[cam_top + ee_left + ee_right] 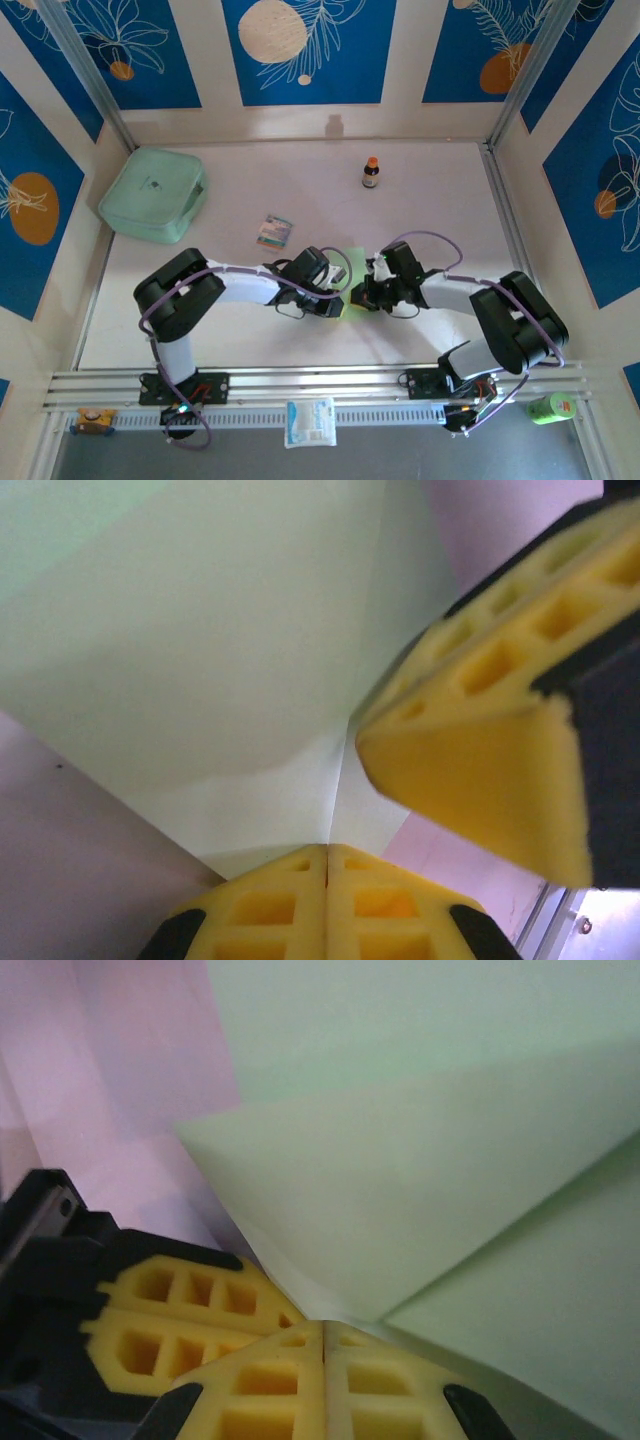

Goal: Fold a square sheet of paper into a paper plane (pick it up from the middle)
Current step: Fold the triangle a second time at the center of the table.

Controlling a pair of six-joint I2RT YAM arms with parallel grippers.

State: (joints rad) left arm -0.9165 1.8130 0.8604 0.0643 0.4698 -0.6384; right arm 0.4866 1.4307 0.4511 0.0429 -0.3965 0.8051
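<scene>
A: Where's the thin, pale lime-green square sheet of paper point(353, 262)?
B: Mid-table, betw. the two wrists. Part-folded, one flap lying over the rest, on the pale pink table point(300, 200).
A: Grippers?
B: Left gripper point(336, 303) & right gripper point(360, 296) both closed, yellow foam pads point(270, 910) flat together. Each looks to nip the sheet's edge, v. close to each other.
A: Risk?
B: Prob. a tear or skewed crease: an uneven pull betw. two close pinches shears thin paper. Fingers could also clash, or the sheet slips out.
</scene>
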